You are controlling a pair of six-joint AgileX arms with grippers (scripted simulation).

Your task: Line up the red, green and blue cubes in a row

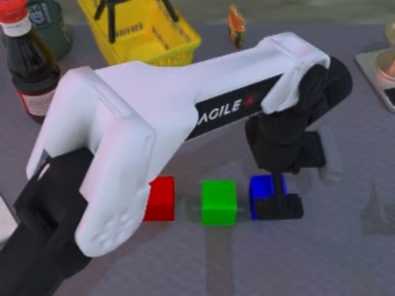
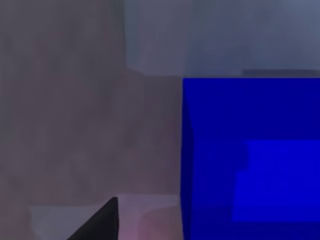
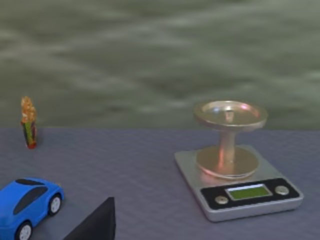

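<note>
- Grey-purple desk (image 1: pixel 345 259) with a fine weave texture; behind it, a murky green-grey backdrop in the right wrist view.
- Near edge, top view: left arm (image 1: pixel 123 142) enters from the lower left and reaches diagonally across toward the right, white shell with black "AGILE" strip.
- Row across the middle of the desk: red cube (image 1: pixel 162 198), green cube (image 1: pixel 219 201), blue cube (image 1: pixel 265 188), left to right, roughly level, gaps between them.
- Red cube's left part is hidden under the arm shell.
- Left gripper (image 1: pixel 279 206) is right at the blue cube, covering its lower right part; a black finger (image 1: pixel 281 206) overlaps that cube.
- Left wrist view: blue cube (image 2: pixel 250 160) fills the right half at very close range, sitting on the desk; one dark fingertip (image 2: pixel 102 222) shows at the edge, apart from the cube.
- Can't tell whether the left gripper is clamped on the blue cube or released.
- Right gripper: only a dark finger edge (image 3: pixel 95 222) shows in its own wrist view; can't tell its state; not seen in the top view.
- Farther back, top view: yellow basket (image 1: pixel 148 37), dark sauce bottle (image 1: pixel 28 65) with a red cap, a green can (image 1: pixel 52 21) behind it, and a small figurine (image 1: pixel 236 26).
- Right side: a silver scale (image 3: pixel 240 187) carrying a metal stand (image 3: pixel 229 140); a blue toy car (image 3: pixel 27 205) nearer the right wrist camera.
</note>
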